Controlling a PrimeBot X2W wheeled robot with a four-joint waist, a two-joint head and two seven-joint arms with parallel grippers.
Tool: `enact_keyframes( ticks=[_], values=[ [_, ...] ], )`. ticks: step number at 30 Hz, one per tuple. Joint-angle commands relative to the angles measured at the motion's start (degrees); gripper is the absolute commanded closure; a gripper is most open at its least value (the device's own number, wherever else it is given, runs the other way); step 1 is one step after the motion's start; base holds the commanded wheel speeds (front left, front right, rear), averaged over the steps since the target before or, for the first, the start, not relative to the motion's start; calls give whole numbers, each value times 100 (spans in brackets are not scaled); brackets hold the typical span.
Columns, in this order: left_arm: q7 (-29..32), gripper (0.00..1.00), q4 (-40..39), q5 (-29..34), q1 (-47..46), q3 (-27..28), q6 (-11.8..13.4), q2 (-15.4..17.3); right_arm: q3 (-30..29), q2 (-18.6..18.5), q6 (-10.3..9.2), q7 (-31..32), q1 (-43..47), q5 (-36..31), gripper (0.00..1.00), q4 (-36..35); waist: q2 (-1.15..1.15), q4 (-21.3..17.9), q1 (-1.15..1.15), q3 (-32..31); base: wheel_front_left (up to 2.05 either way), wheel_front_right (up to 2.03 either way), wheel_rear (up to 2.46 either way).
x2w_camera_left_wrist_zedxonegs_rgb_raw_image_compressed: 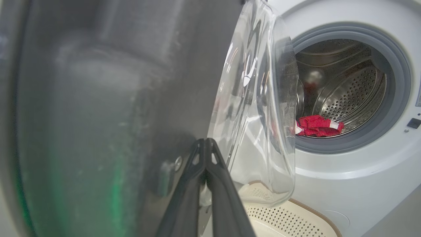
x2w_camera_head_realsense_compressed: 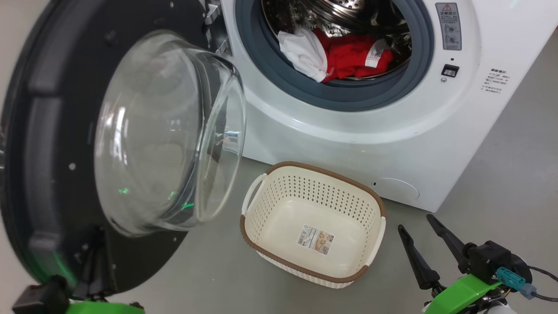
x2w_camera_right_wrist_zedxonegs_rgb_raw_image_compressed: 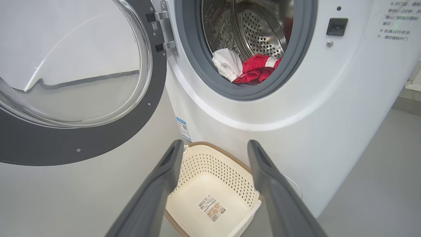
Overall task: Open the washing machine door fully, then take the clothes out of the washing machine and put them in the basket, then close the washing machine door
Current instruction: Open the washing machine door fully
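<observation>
The washing machine door stands swung open on the left, its glass bowl bulging toward the machine. In the left wrist view my left gripper is shut, empty, with its tips close against the door's dark inner rim. The clothes lie at the drum's front lip: a white one and red ones. The basket sits empty on the floor in front of the washing machine. My right gripper hangs open just right of the basket, pointing at the machine.
A grey rubber gasket rings the drum opening. The door hinge is at the opening's left. A small round flap sits low on the machine front. Grey floor spreads to the right.
</observation>
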Motion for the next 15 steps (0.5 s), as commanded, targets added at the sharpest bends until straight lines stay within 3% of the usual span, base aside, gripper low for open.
enact_keyframes(
  ticks=[1,15],
  values=[
    [-35,100,-39,71,-301,427,-3,187,143,-74,35,-54,-228,-18,0,-131,0,-22,0,33,0,0,0],
    [-35,100,804,378,-1105,1719,-242,453,197,-176,35,-54,-422,-40,0,-135,0,-172,0,334,0,0,0]
  ],
)
